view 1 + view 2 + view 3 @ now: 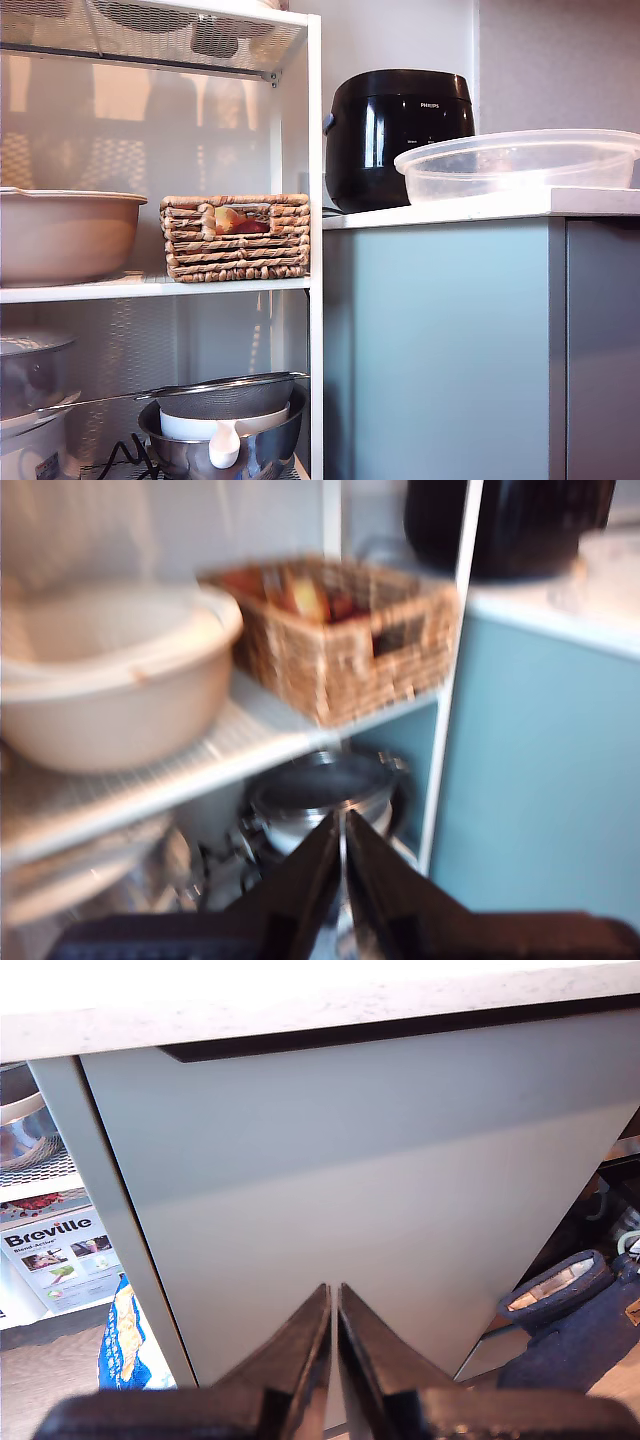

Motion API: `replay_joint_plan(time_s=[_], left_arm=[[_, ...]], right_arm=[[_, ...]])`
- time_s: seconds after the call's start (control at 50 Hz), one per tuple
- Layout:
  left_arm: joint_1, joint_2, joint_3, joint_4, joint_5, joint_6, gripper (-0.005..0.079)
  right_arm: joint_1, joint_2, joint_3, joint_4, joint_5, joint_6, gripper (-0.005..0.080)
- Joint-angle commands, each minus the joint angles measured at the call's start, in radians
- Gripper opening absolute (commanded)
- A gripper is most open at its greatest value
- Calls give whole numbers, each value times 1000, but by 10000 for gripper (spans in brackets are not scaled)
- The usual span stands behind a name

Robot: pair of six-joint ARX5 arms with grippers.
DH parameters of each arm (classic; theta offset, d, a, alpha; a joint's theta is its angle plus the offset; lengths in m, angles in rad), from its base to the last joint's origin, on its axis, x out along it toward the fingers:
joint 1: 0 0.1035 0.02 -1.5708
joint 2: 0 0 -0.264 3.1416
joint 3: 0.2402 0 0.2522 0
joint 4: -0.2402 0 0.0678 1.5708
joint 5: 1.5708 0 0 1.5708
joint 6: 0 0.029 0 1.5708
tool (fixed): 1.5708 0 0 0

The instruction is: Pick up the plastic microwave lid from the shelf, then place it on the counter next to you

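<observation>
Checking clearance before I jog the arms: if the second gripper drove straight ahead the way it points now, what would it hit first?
Most likely the pale blue-grey cabinet front under the counter. My second gripper is shut and aimed at that panel, with nothing visible between; how far off it is, I cannot tell.

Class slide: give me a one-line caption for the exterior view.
Clear plastic microwave lid resting on the counter beside a black cooker, next to the white shelf.

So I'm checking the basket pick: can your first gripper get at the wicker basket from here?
Probably yes: my first gripper, jaws shut, faces the wicker basket at the shelf's open front, nothing between. It must open first.
</observation>
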Motion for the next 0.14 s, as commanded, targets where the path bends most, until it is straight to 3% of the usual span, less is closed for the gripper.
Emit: replay_joint_plan(time_s=[0.0,0.12], left_arm=[[1,-18,-19,-11,-8,-2,-22],[1,-51,-19,-33,-12,-10,-22]], right_arm=[[-2,-5,8,6,-3,-2,-12],[-2,-5,8,6,-3,-2,-12]])
